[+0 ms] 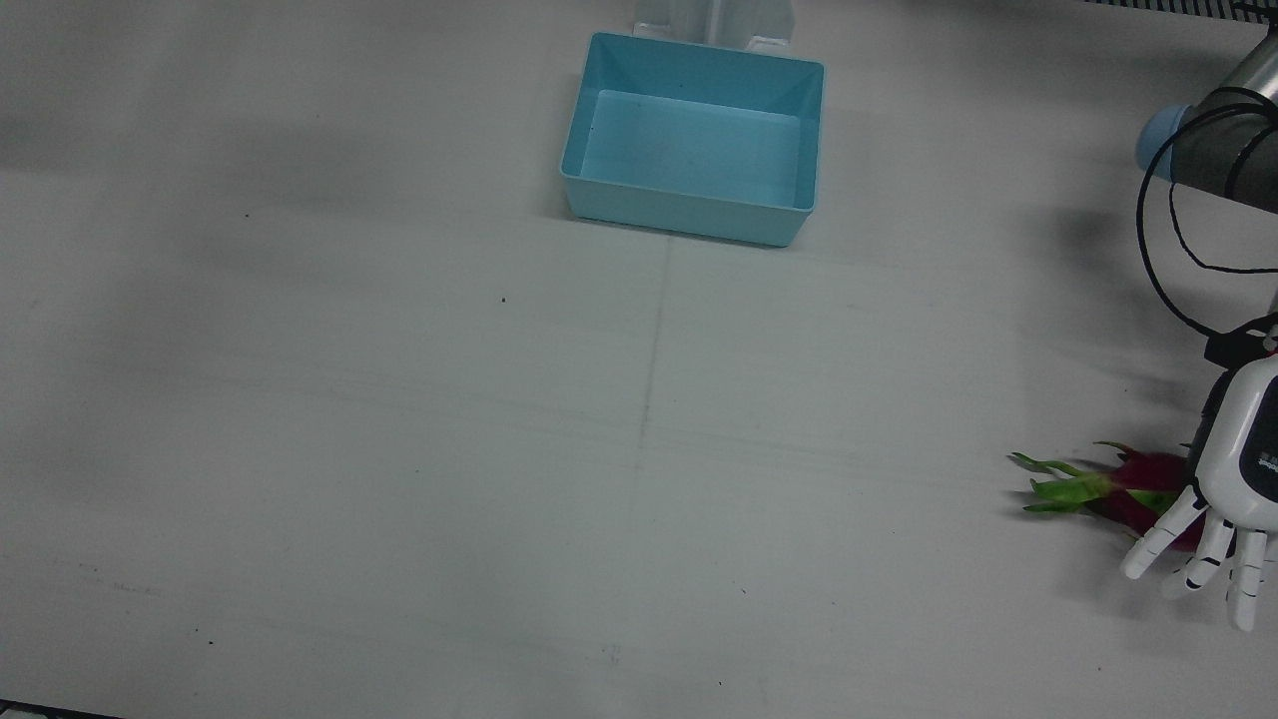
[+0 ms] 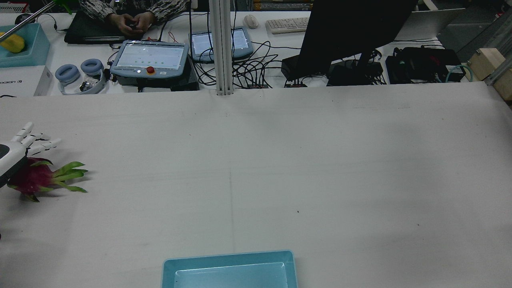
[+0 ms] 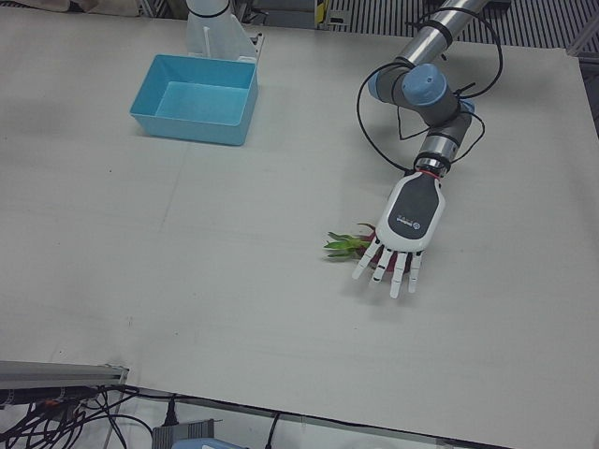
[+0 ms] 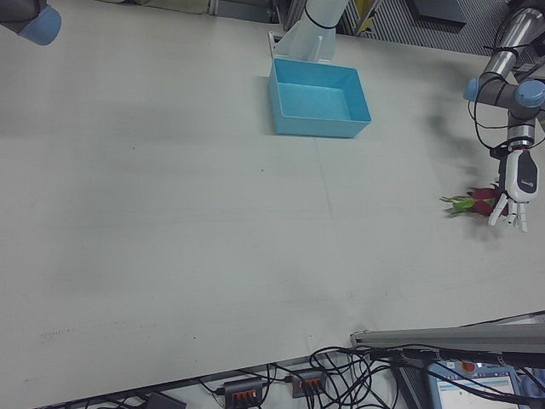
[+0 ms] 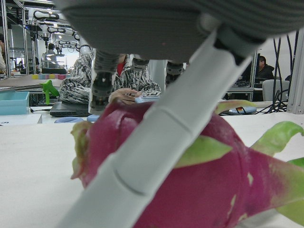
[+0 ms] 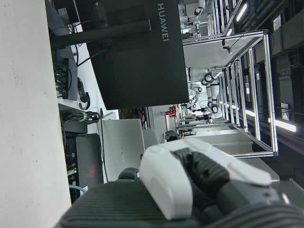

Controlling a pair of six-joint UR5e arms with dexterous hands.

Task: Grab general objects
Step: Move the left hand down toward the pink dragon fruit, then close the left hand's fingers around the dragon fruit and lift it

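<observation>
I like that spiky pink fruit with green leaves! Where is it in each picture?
Front view: pink dragon fruit with green leaf tips, far right, partly under the left robot hand.
Rear view: far left.
Left-front view: centre-right, mostly hidden by the hand.
Right-front view: far right.
Left hand view: fills the picture.
Right hand view: not in it.
Shared landmark: blue plastic bin.

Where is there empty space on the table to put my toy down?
Almost everywhere: the wide bare table between the blue bin and the front edge is free. The bin looks empty too. The only crowded spot is the far side, where the left hand hovers over the dragon fruit.
</observation>
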